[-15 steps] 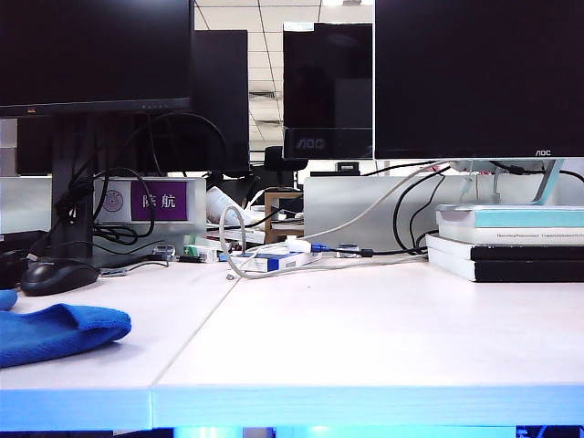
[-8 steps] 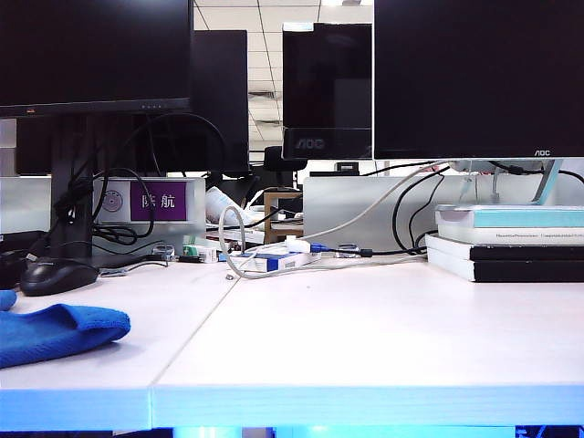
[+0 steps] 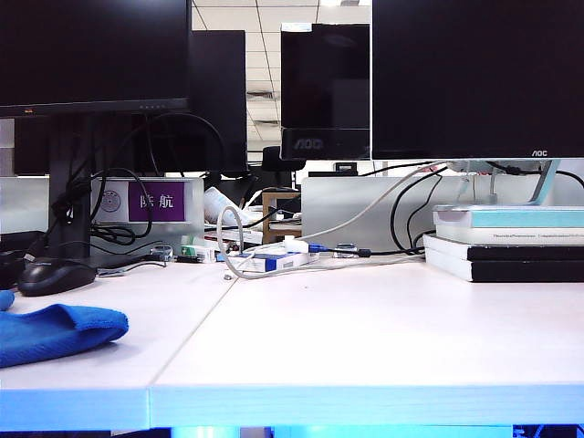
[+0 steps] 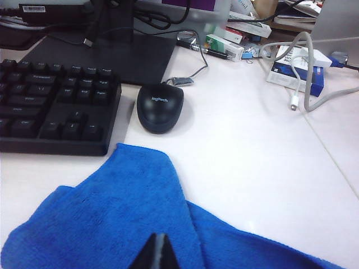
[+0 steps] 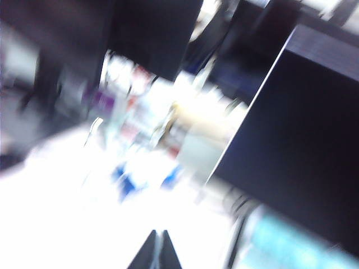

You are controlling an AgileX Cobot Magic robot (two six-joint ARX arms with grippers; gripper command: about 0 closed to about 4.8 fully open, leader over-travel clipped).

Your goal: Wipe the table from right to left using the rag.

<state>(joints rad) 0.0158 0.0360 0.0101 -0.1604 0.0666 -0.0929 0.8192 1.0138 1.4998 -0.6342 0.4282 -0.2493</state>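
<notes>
Lying crumpled at the lower left of the exterior view, the rag (image 3: pixel 55 332) rests on the surface (image 3: pixel 365 328) just in front of the mouse (image 3: pixel 55 275), its long axis running roughly left to right with a rolled fold facing right. Judged soft, light, limp and grippy; a pinch on the raised fold (image 4: pixel 151 185) should hold best. Left gripper (image 4: pixel 156 255) hovers over the rag, fingers pressed together, holding nothing. Right gripper (image 5: pixel 157 252) shows in a blurred wrist view, fingers also together and empty.
</notes>
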